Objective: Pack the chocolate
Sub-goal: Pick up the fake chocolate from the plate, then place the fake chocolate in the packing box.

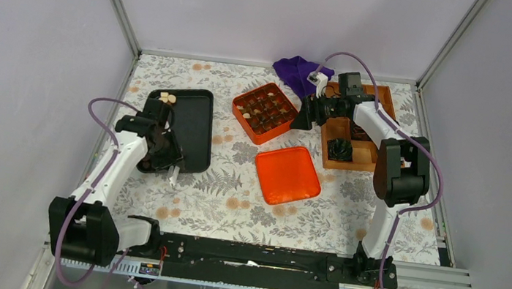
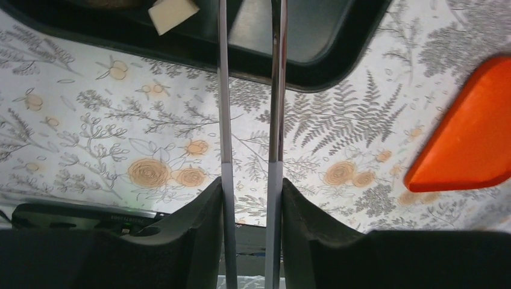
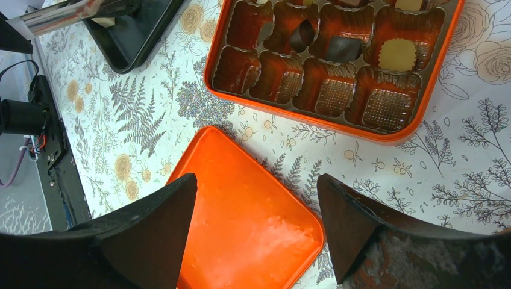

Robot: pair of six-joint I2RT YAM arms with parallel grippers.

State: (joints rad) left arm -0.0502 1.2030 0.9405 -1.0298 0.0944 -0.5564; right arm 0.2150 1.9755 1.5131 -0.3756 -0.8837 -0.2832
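Several cream chocolate pieces (image 1: 167, 97) lie at the far end of a black tray (image 1: 193, 126). One cream piece (image 2: 172, 13) shows in the left wrist view. My left gripper (image 1: 163, 146) (image 2: 252, 183) is shut on metal tongs (image 2: 277, 90), whose two blades reach over the tray rim (image 2: 313, 78). The orange box (image 1: 266, 112) has brown moulded cells. A round cream piece (image 3: 399, 54) and a dark piece (image 3: 342, 48) sit in them. My right gripper (image 1: 303, 115) (image 3: 256, 183) hangs open and empty behind the orange lid (image 3: 241, 205), beside the box (image 3: 313, 123).
The orange lid (image 1: 287, 175) lies face up at mid table. A wooden box (image 1: 359, 153) stands at the right under the right arm, with a purple cloth (image 1: 299, 71) behind it. The tongs (image 3: 57, 17) and tray (image 3: 135, 36) show at the right wrist view's top left.
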